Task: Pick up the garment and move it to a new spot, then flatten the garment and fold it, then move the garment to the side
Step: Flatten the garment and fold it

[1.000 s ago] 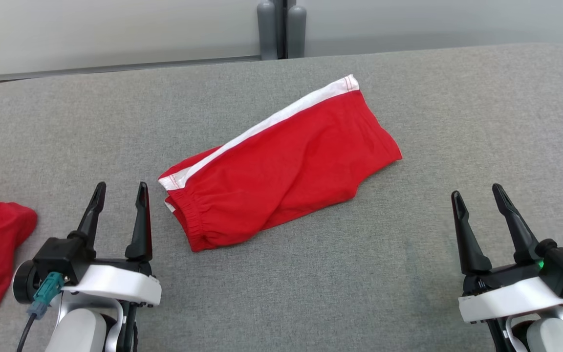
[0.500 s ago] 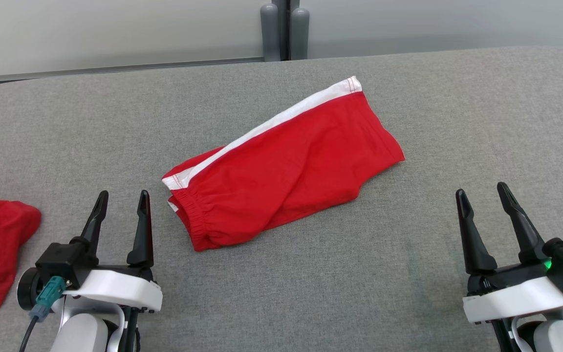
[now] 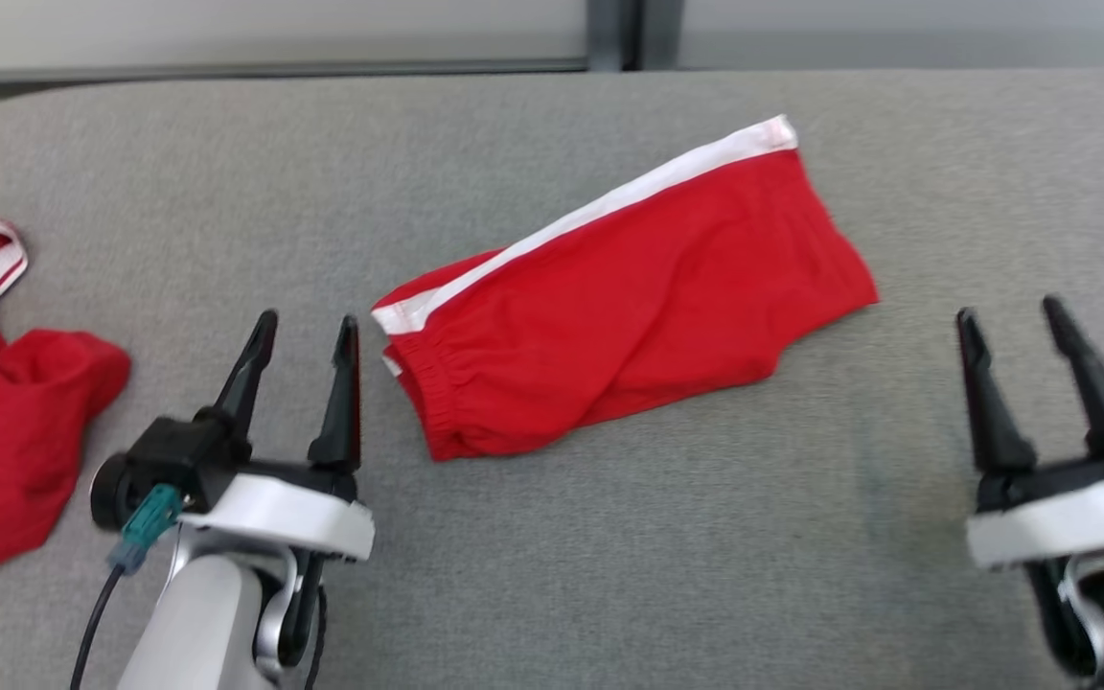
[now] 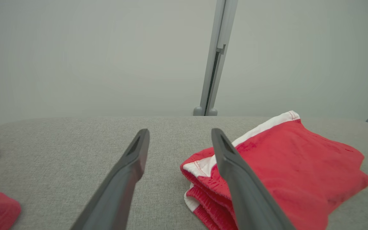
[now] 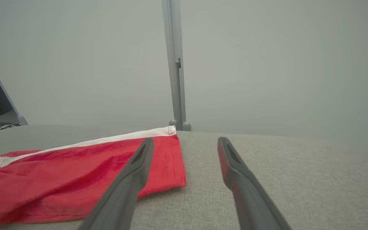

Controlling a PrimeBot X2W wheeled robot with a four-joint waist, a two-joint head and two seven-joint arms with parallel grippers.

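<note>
Red shorts [image 3: 629, 297] folded in half, flat on the grey bench [image 3: 609, 556] about mid-surface, lying diagonal: white side stripe [image 3: 609, 201] along the far edge, elastic waistband [image 3: 423, 402] at the near-left end, hem end toward the far right. Same fold, same creases, same lie on the cloth as a second ago; no shift relative to the bench. Only real change: rightward and upward slide of everything in the head view over the last half second, slightly blurred, so camera motion from a head or waist turn toward the left, not object motion. More now visible of the second red garment [image 3: 15, 431], crumpled at the bench's left edge, well apart from the shorts. Left end effector [image 3: 308, 321] just left of the waistband, not touching, fingers spread, empty. Right end effector [image 3: 1010, 309] off to the right of the hem end, apart from the cloth, likewise spread and empty. Roughly the same stance for both as before, low over the bench either side of the shorts. Judged meaning: fold apparently not finished, nothing gripped, straightening the shorts likely the open step; leftward turn possibly a look for a drop spot or at the crumpled piece, cannot tell which.
</note>
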